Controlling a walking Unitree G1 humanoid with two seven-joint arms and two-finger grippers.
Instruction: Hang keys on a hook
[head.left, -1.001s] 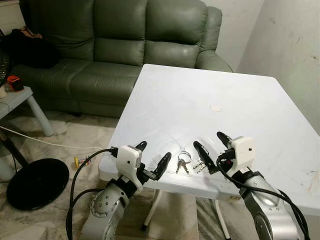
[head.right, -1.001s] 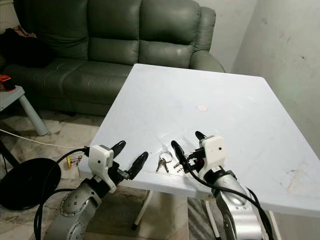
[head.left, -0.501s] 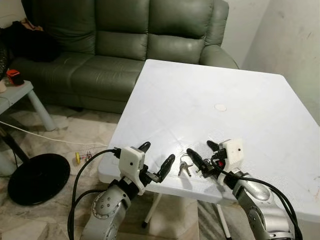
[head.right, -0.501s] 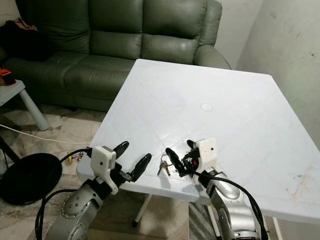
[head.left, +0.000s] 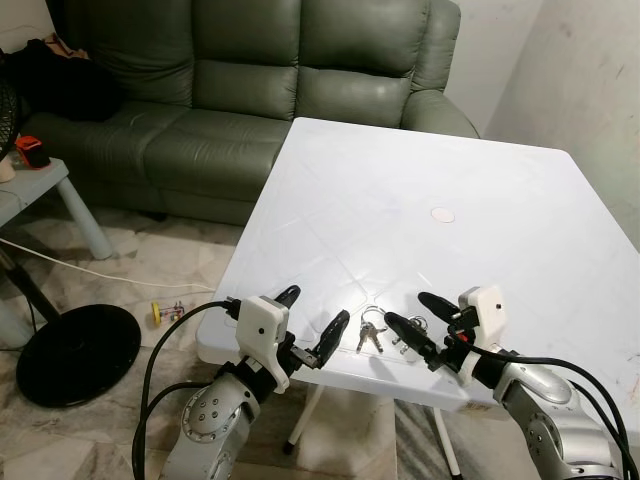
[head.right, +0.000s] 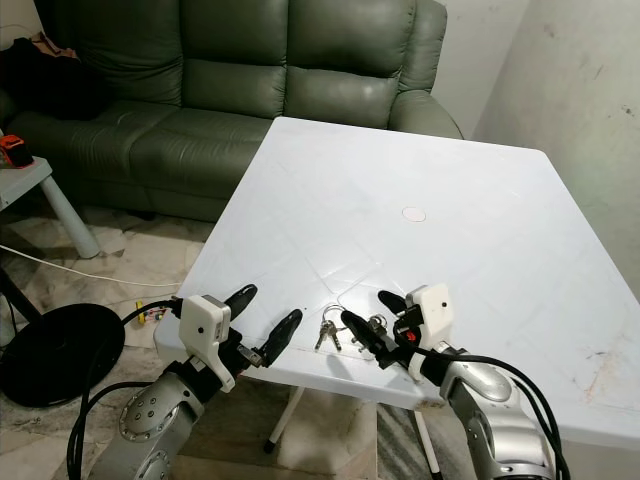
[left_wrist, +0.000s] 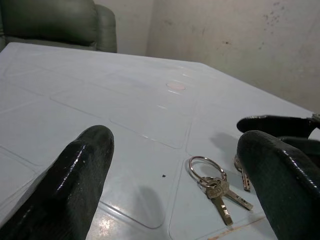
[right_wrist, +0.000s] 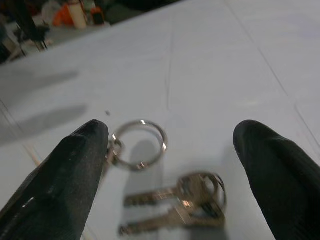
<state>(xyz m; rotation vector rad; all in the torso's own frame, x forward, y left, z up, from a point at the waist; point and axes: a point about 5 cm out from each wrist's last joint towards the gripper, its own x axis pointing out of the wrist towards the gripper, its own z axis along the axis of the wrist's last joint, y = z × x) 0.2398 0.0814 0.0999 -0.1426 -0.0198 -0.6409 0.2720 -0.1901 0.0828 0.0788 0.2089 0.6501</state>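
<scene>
A bunch of silver keys (head.left: 368, 332) on a round ring lies flat on the white table (head.left: 420, 180), close to its front edge. More keys (right_wrist: 185, 202) lie beside the ring (right_wrist: 138, 151). My right gripper (head.left: 421, 322) is open and sits low over the table, its fingers on either side of the keys, one fingertip (head.left: 392, 322) just to their right. My left gripper (head.left: 312, 322) is open at the table's front edge, just left of the keys (left_wrist: 216, 186). Nothing is held.
A small round white disc (head.left: 441, 214) lies mid-table. A green sofa (head.left: 250, 80) stands behind the table. At the left are a pale side table (head.left: 40, 190), a black round base (head.left: 70, 352) and a white cable (head.left: 90, 282) on the floor. A wall (head.left: 600, 110) rises at right.
My right gripper has come down and turned, so its fingers now straddle the keys. The left gripper has barely moved. The keys lie where they were.
</scene>
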